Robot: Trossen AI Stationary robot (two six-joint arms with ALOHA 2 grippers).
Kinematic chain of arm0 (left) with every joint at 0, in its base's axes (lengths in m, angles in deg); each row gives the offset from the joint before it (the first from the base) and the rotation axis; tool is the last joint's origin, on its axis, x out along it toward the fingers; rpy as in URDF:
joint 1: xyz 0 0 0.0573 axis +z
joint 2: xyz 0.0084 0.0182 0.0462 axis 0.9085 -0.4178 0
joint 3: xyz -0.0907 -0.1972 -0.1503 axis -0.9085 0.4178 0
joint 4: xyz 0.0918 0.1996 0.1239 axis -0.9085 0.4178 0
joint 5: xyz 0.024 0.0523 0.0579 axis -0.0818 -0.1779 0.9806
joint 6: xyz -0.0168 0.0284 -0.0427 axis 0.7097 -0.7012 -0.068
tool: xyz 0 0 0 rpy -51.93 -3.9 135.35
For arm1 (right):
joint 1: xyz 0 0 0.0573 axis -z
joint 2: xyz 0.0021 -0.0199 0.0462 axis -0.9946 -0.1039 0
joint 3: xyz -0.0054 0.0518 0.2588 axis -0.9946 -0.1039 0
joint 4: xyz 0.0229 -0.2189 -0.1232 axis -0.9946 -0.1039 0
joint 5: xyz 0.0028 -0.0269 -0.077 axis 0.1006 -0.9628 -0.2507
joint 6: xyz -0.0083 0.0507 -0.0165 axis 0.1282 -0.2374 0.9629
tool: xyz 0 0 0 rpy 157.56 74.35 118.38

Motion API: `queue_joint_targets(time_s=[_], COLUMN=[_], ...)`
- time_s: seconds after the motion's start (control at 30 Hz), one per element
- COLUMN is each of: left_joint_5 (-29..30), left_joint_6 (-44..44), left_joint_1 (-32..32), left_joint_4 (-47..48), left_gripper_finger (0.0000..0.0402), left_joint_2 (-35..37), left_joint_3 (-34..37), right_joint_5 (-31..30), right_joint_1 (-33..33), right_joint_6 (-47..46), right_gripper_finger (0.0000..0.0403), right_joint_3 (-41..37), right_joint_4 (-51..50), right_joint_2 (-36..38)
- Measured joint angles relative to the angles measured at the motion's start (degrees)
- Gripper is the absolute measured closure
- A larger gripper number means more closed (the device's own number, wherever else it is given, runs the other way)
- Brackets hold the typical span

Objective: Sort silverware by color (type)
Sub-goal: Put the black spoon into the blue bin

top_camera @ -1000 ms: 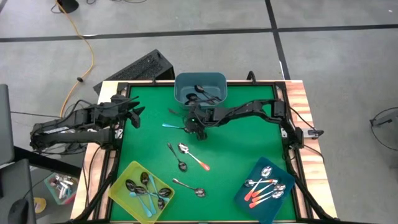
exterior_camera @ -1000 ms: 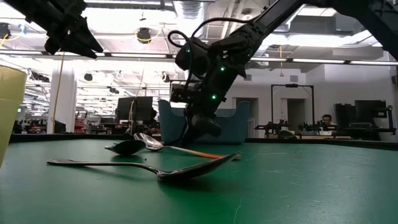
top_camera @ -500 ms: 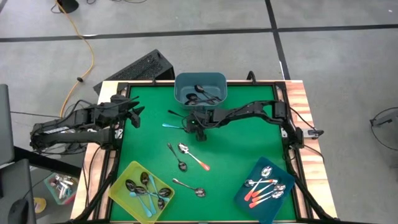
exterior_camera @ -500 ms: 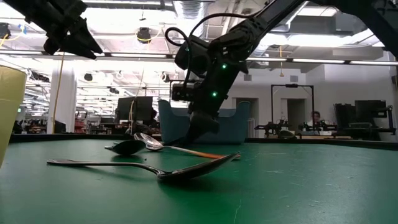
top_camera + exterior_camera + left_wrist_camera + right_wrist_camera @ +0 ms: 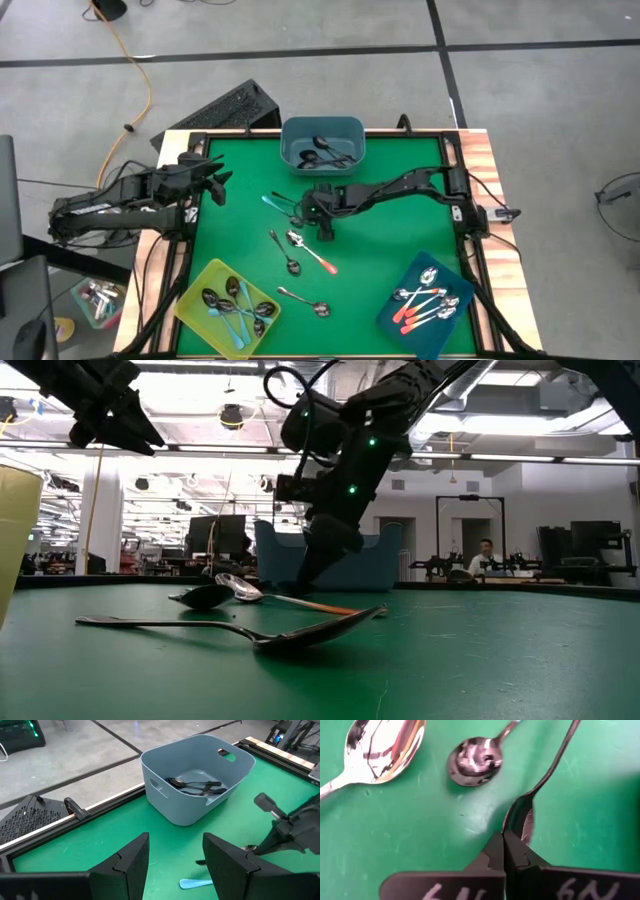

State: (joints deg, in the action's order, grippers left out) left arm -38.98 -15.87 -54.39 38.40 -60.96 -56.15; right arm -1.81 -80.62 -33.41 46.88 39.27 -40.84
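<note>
- Gripping a dark metal spoon [image 5: 540,780] by its bowl, the right claw [image 5: 325,218] is closed mid-counter [image 5: 400,235].
- The left claw [image 5: 215,180] is held open at the counter's left edge.

Your rig: two dark, six-joint arms, matte black all over.
Right arm [image 5: 350,450] shows green indicator lights and a looping black cable by the wrist; right gripper [image 5: 503,851] fingers are black, white lettering below. Left gripper [image 5: 175,865] has blocky angular black fingers.
</note>
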Motion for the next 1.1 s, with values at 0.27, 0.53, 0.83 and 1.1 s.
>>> queue_joint_targets(time_s=[0.27,0.53,0.83,1.1], left_joint_5=[0.0,0.0,0.1,0.1], left_joint_6=[0.7,0.9,1.0,1.8], left_joint_1=[0.0,0.0,0.0,0.0], left_joint_4=[0.4,0.4,0.4,0.4], left_gripper_finger=[0.0232,0.0232,0.0232,0.0232], left_joint_2=[0.0,0.0,0.0,0.0], left_joint_3=[0.0,0.0,0.0,0.0], right_joint_5=[2.4,4.0,3.4,3.2], right_joint_1=[1.8,3.3,8.7,15.7], right_joint_6=[-0.2,0.7,4.8,8.0], right_gripper_finger=[0.0402,0.0402,0.0402,0.0402], right_joint_3=[0.1,0.2,0.2,0.3], right_joint_4=[2.3,5.9,5.0,-0.9], right_joint_2=[6.1,14.5,23.0,25.5])
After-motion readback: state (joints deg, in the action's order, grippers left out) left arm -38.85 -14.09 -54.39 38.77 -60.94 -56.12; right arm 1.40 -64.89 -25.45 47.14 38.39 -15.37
